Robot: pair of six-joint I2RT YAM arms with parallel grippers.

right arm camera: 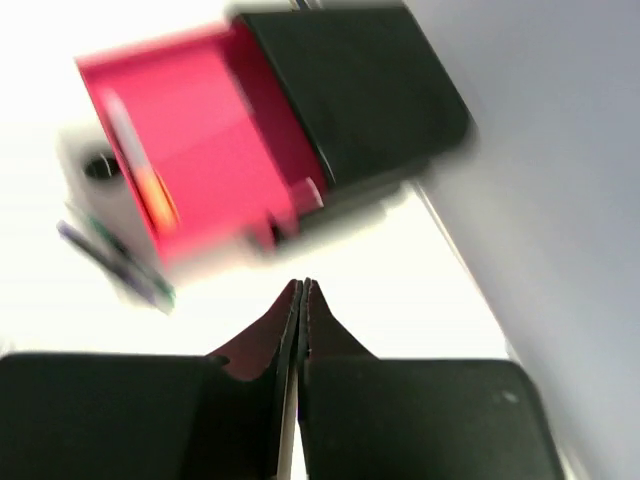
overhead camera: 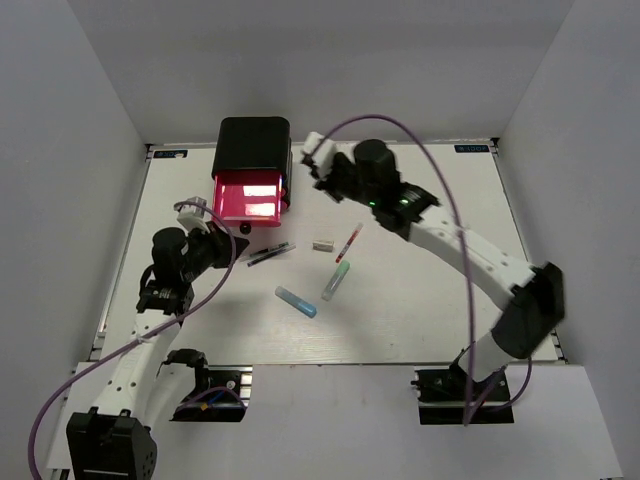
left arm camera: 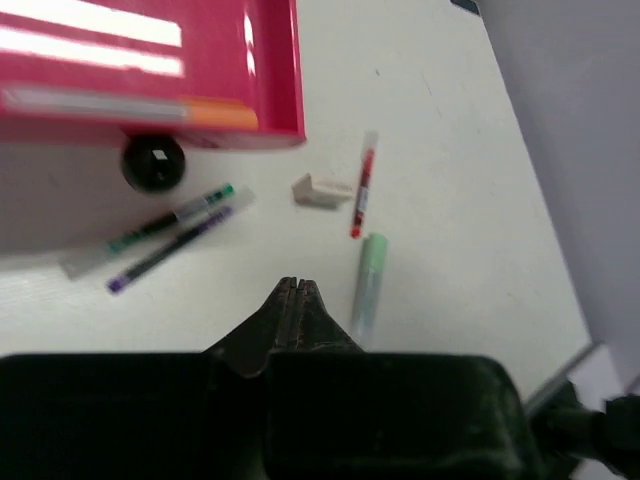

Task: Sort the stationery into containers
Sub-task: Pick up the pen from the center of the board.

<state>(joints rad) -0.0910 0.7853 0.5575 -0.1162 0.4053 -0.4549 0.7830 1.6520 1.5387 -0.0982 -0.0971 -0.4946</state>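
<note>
The black cabinet (overhead camera: 252, 148) stands at the table's back with one pink-red drawer (overhead camera: 248, 197) pulled open, its knob (overhead camera: 244, 228) in front. A marker with an orange end (left arm camera: 215, 112) lies in the drawer. On the table lie two thin dark pens (overhead camera: 270, 253), a grey-white eraser (overhead camera: 322, 245), a red-white pen (overhead camera: 349, 241), a green marker (overhead camera: 336, 280) and a blue marker (overhead camera: 296, 301). My left gripper (overhead camera: 218, 232) is shut and empty, just in front of the knob. My right gripper (overhead camera: 318, 160) is shut and empty beside the cabinet's right side (right arm camera: 350, 95).
White walls enclose the table on three sides. The left wrist view shows the knob (left arm camera: 153, 163), pens (left arm camera: 170, 238), eraser (left arm camera: 320, 189), red-white pen (left arm camera: 362, 185) and green marker (left arm camera: 370, 280) ahead of my shut left gripper (left arm camera: 297, 285).
</note>
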